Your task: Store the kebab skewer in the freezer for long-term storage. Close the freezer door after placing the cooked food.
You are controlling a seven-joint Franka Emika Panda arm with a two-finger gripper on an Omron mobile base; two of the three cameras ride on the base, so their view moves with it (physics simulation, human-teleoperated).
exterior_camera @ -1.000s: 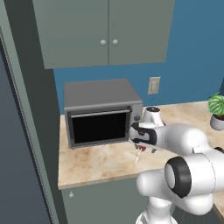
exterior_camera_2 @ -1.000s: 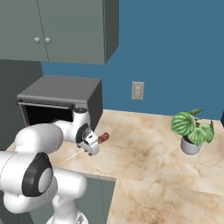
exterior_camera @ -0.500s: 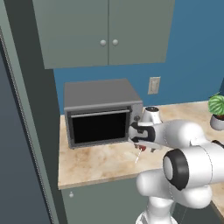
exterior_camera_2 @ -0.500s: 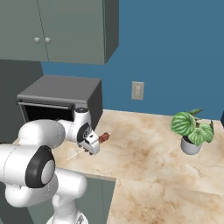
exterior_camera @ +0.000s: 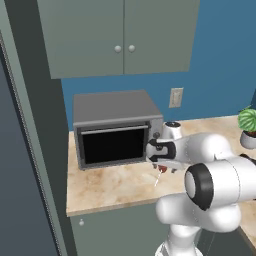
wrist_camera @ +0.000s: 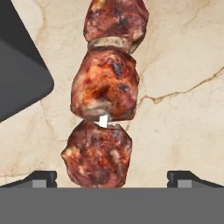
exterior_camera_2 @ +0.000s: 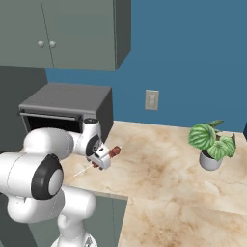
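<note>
Reddish-brown meat chunks of the kebab skewer sit between the gripper fingertips, not yet clamped and still lying on the marble counter. Toaster oven just beyond; potted plant well apart.

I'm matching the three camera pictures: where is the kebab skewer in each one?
Left base view: kebab skewer, right of centre, below the pincer.
Right base view: left of centre, at the pincer.
Hand view: centre, running from top to bottom.
Shared landmark: the marbled counter, beneath it.
</note>
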